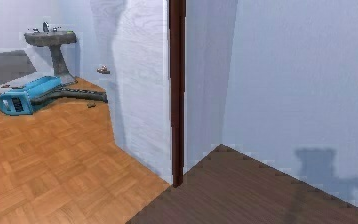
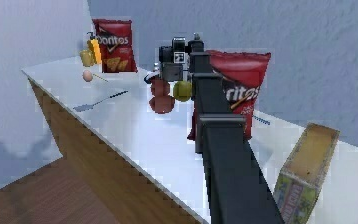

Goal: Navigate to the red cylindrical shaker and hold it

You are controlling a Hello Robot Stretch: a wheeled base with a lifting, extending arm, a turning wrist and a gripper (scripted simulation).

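On the bench (image 2: 127, 125), just beside the nearer chip bag (image 2: 242, 90) on its front-edge side, sat a dark red lump (image 2: 161, 98) that I took for the shaker. It was probably light, rigid and smooth, best taken across its middle. The gripper (image 2: 169, 66) hung by it, and I couldn't tell whether its fingers held anything.

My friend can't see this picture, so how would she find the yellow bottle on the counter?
Find the long white counter along the blue wall and follow it to the arm side view's left end, where a red chip bag stands. The yellow bottle stands just left of that bag, behind a small pale egg-shaped thing. Its neighbour on the left is yellowish too, but duller.
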